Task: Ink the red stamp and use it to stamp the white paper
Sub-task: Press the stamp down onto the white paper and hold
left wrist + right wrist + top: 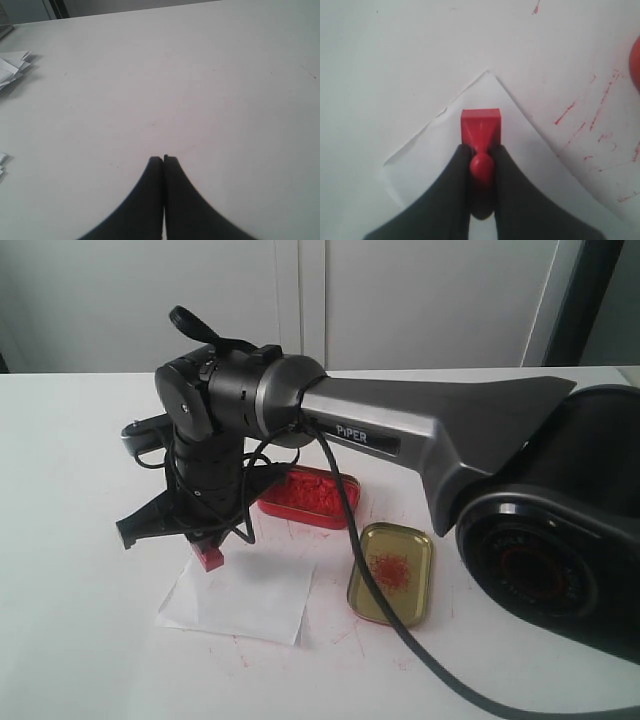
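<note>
White surface [70, 640] runs under everything, with pale cabinet doors [400, 300] behind its far edge. I reach in from the right, across the middle, and my right claw [207, 543] points straight down left of centre. It is closed on the thin round handle of the red stamp [210, 558], one finger on each side, with the square block hanging below the fingertips. From my right wrist the claw [482, 149] shows the same grip: the red stamp [481, 122] stands upright over the white paper [420, 155], close to one of its corners. In the wider view that is the far left corner of the white paper [250, 600], which lies flat and slightly creased, nearer than the tins. I cannot tell whether the block's face touches the sheet or sits just above it. Just right of the stamp and farther back lies the red tin [310, 495] of lumpy ink paste. Its gold lid [405, 600], open side up and smeared red in the middle, rests to the right of the paper. Thin red streaks mark the surface around both. A black cable [350, 530] from my arm hangs in front of the lid. My left claw [163, 159] is closed on nothing, tips together above bare surface, with a pile of paper scraps [10, 67] well off to one side.
</note>
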Available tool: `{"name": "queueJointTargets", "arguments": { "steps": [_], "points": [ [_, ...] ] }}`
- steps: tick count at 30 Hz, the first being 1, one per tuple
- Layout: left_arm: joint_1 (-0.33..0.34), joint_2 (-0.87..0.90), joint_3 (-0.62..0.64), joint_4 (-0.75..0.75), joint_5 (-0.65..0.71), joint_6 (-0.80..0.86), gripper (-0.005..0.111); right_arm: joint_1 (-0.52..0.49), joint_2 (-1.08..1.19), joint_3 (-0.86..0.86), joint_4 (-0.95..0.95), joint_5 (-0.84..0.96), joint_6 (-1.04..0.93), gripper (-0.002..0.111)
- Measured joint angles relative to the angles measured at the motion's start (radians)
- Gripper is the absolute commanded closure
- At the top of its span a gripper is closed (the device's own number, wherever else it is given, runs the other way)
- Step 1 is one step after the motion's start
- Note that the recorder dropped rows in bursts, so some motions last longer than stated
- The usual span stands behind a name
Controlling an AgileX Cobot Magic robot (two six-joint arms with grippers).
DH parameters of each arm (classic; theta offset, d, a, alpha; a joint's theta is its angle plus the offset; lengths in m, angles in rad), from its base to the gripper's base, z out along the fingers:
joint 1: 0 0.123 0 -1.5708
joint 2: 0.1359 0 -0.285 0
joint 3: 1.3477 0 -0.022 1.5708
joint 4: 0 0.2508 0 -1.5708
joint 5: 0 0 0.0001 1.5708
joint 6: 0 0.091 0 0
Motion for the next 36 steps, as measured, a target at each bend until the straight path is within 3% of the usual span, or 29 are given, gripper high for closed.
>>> {"name": "queueJointTargets", "arguments": {
  "steps": [36],
  "points": [
    [0.000,0.000,0.000,0.000,0.000,0.000,0.107,0.000,0.000,-0.029,0.000,0.035,0.000,0.108]
  ]
}}
